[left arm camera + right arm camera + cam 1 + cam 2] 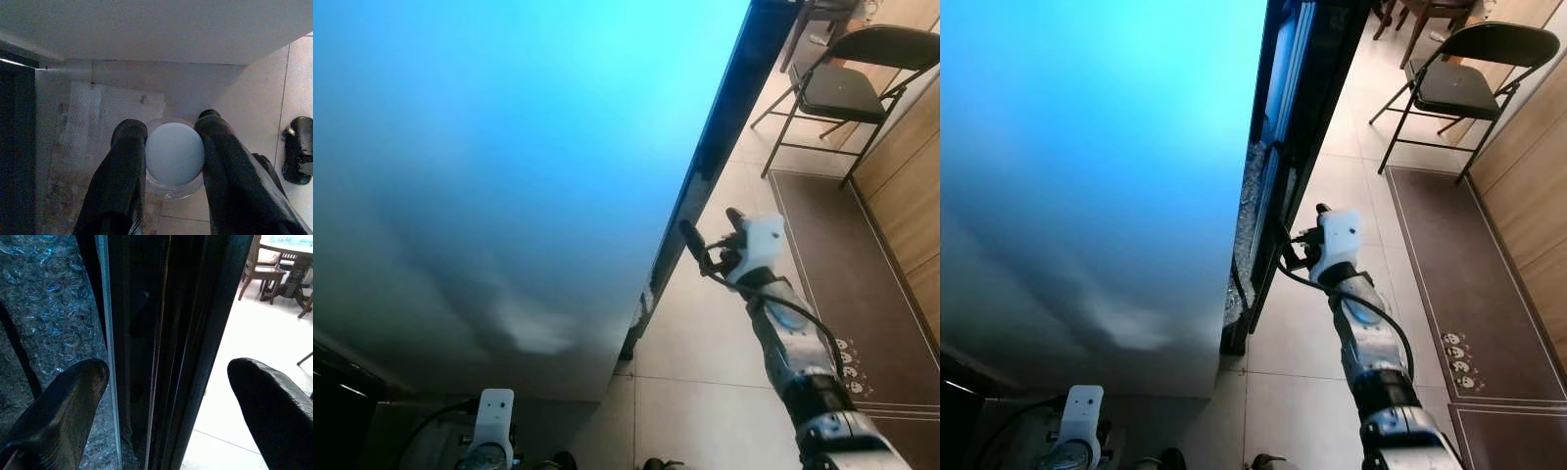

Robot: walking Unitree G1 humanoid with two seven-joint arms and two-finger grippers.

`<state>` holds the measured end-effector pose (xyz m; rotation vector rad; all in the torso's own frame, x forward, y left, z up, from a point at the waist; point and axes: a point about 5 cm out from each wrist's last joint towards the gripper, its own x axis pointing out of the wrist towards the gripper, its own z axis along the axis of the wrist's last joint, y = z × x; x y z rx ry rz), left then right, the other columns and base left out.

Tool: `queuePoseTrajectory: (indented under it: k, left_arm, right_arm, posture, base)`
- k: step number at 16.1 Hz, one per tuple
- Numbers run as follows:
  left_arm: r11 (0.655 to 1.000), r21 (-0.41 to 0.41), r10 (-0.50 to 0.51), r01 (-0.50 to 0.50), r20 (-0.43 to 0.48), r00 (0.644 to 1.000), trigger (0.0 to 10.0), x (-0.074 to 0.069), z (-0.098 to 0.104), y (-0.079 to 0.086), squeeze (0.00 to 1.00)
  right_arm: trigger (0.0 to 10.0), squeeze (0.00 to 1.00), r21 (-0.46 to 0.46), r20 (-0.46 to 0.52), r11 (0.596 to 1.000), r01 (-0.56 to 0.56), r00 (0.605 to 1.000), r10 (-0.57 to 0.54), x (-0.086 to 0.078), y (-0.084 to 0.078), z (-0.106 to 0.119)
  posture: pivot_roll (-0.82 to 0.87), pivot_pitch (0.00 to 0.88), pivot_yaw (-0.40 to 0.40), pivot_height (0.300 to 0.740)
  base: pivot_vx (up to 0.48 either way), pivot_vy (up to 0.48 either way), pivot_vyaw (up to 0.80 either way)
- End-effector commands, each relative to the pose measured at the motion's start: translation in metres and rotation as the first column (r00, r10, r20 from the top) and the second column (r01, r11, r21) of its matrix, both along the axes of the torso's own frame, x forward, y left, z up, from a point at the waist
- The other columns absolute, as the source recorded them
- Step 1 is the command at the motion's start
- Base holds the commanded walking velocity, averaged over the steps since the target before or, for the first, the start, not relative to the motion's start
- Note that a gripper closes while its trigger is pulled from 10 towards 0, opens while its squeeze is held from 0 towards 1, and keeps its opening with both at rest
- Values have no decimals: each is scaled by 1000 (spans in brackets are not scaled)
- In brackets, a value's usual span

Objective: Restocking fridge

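A big fridge door panel (509, 147), lit pale blue, stands close in front of me; its dark edge (1278, 166) runs down toward the floor. My right gripper (710, 223) is open beside that edge, with one finger on each side of the dark edge strip (161, 333) in the right wrist view. Bubble-textured wrap (54, 303) lies behind the edge. Low at my left, my left gripper (171, 132) is shut on a pale blue round-topped clear container (174, 152), a black finger pressed on either side.
A black folding chair (847, 88) stands on the tile floor at the far right, beside a brown mat (862, 284) and a wooden wall (911, 166). A dining table with chairs (288, 254) stands farther off. White wrapping (112, 112) lies under the fridge front.
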<state>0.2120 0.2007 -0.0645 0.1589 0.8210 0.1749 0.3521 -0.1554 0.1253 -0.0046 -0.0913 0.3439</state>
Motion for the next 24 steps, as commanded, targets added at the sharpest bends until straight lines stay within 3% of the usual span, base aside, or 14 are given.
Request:
queuePoseTrajectory:
  k: [1, 6, 16, 20, 24]
  left_arm:
    - [1000, 2, -2, 3, -27, 1000, 10000, -6, -4, -2, 0]
    - [1000, 7, 2, -2, -24, 1000, 10000, -5, -3, 1, 0]
    - [1000, 8, 11, -10, -46, 999, 10000, -13, -7, 5, 0]
    - [1000, 12, 7, -6, -35, 999, 10000, -10, -5, 4, 0]
    - [1000, 8, 1, -1, -68, 998, 10000, -19, -10, 5, 0]
  right_arm:
    - [10000, 0, -8, 1, 1000, 17, 1000, -17, 1, -6, 0]
    - [10000, 0, -43, 4, 999, -3, 1000, 4, 6, -4, 1]
    - [10000, 0, -78, 34, 994, 82, 996, -79, 22, -13, 15]
    - [10000, 0, -73, 54, 985, 156, 987, -152, 25, -23, 20]
    - [10000, 0, -59, 67, 951, 302, 952, -298, 19, -43, 13]
  posture:
    - [-118, 145, -93, 740]
    - [-115, 149, -93, 740]
    - [-106, 158, -93, 740]
    - [-108, 162, -91, 740]
    - [-115, 170, -87, 740]
  base:
    - [0, 0, 0]
    - [0, 0, 0]
    - [0, 0, 0]
    - [0, 0, 0]
    - [0, 0, 0]
